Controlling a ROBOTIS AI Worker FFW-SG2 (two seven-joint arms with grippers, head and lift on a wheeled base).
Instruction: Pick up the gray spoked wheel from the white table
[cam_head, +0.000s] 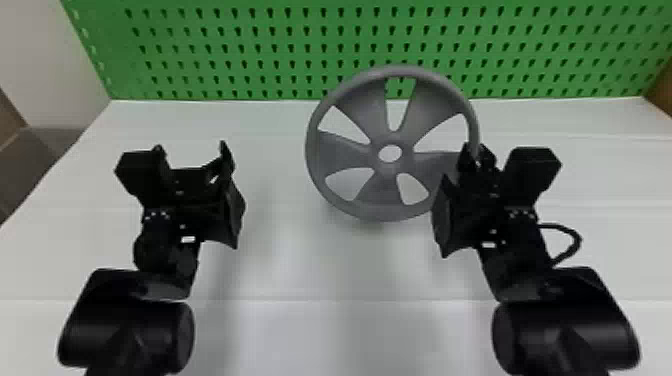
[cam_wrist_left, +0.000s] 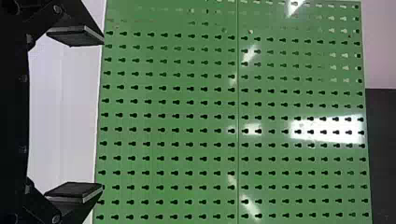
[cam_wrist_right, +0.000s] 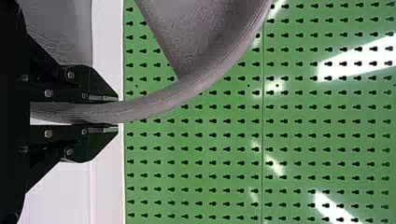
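My right gripper (cam_head: 477, 155) is shut on the right side of the gray spoked wheel's rim in the head view. The gray spoked wheel (cam_head: 365, 157) stands up with its face toward the camera, above the white table (cam_head: 310, 270); I cannot tell whether its lower rim touches. Seen from the right wrist, the rim of the wheel (cam_wrist_right: 187, 91) runs between both fingers of the right gripper (cam_wrist_right: 109, 112). Left of the wheel and apart from it, my left gripper (cam_head: 192, 155) is open with nothing between its fingers, as the left wrist view of this gripper (cam_wrist_left: 74, 114) confirms.
Behind the table rises a green perforated board (cam_head: 240, 50). A pale wall (cam_head: 45, 60) borders the table at the far left. Bare tabletop lies between the two arms and in front of the wheel. A black cable (cam_head: 575, 240) loops out beside the right wrist.
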